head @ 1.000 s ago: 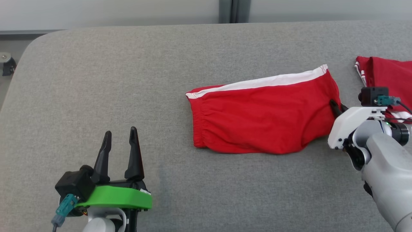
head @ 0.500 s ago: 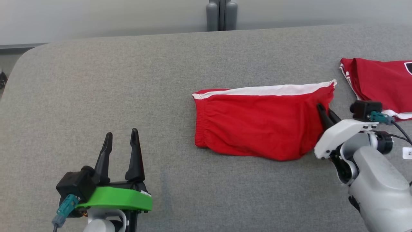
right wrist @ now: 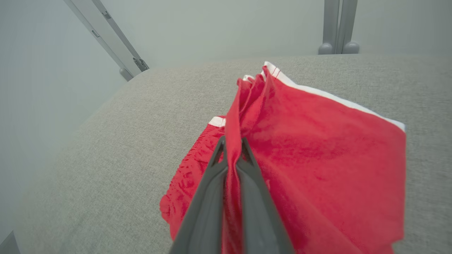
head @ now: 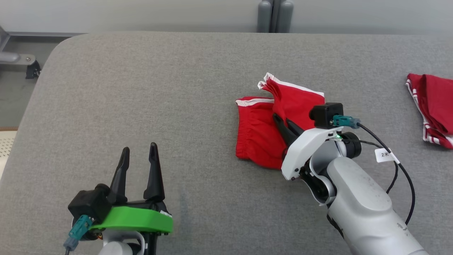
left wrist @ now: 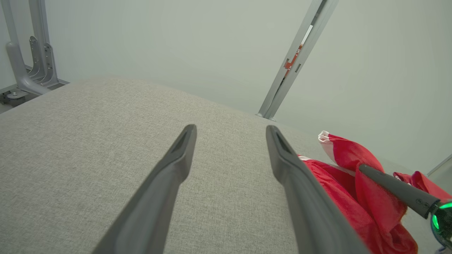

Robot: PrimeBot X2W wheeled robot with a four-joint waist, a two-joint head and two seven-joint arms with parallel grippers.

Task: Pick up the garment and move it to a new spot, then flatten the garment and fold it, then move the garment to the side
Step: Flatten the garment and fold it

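While our left gripper [head: 139,147] hangs wide open and empty over the grey table [head: 141,88], we see the red garment [head: 256,138] right of centre, its edge lifted and pinched by our closed right gripper [head: 282,118]; another red cloth [head: 433,102] lies far right.

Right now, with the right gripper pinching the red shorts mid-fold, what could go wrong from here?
1. The right gripper clamps only a thin bunched ridge of the red shorts with white trim, so the cloth could slip out partway through the fold.
2. The lifted flap is creased and twisted and may land crooked, with the white edges misaligned.
3. The open left gripper hangs apart over the grey fabric tabletop, pinning nothing, so the lower layer may drag along.
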